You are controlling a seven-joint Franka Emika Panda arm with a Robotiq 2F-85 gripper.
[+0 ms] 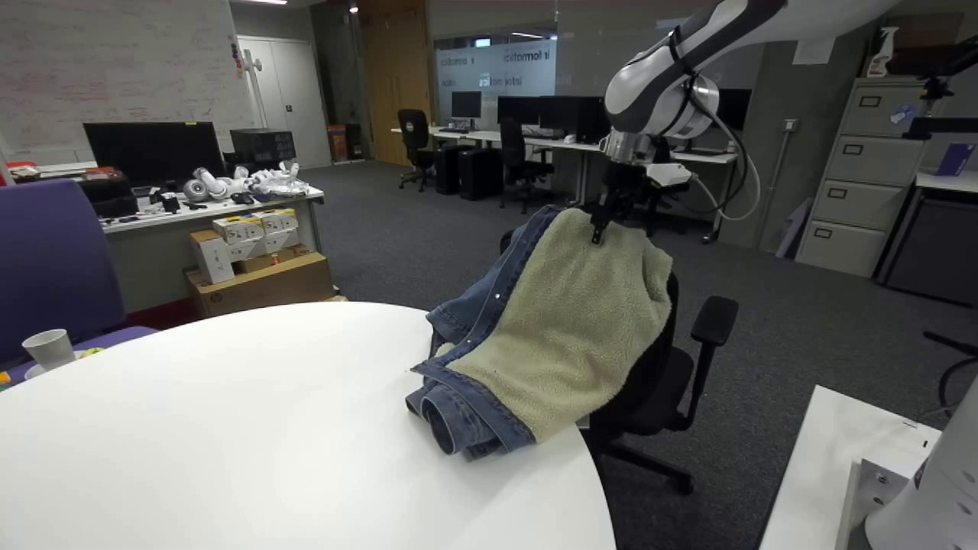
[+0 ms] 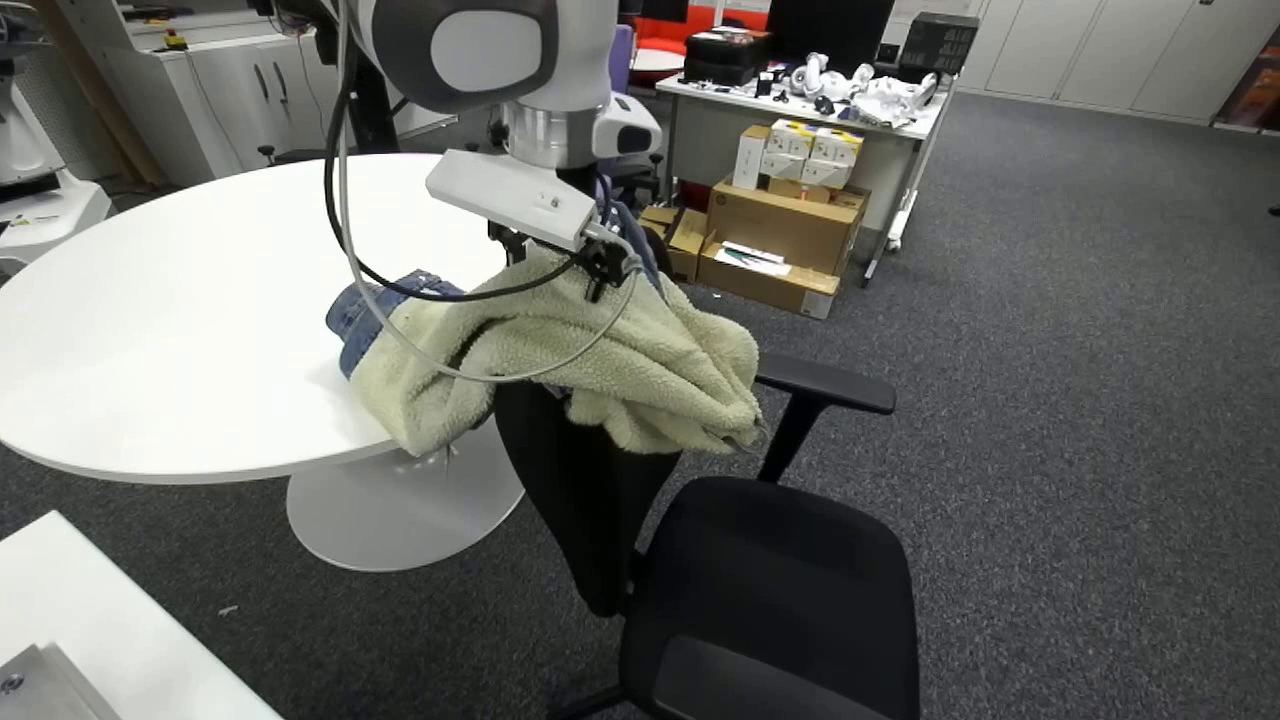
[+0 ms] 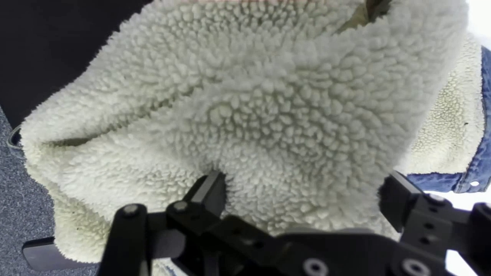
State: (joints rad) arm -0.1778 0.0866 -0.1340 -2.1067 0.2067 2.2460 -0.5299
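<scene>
A blue denim jacket with a cream fleece lining [image 1: 581, 328] lies fleece side out over the back of a black office chair [image 1: 714, 321]. One denim end rests on the edge of a round white table [image 1: 229, 420]. The jacket also shows in an exterior view [image 2: 650, 350], where folds of fleece hang over the chair back. My gripper [image 1: 597, 233] points down at the top of the jacket. In the wrist view my gripper [image 3: 305, 188] has its fingers wide apart, with fleece [image 3: 268, 96] between and against them. The fingertips press into or touch the pile; their depth cannot be told.
The chair's armrest [image 2: 825, 382] and seat [image 2: 770, 570] lie beyond the jacket. Loose cables [image 2: 335, 200] loop from the arm over the fleece. The robot's white bench [image 1: 833, 451] stands nearby. Cardboard boxes [image 2: 780, 240] sit by a desk. A cup [image 1: 50, 349] stands near a purple chair.
</scene>
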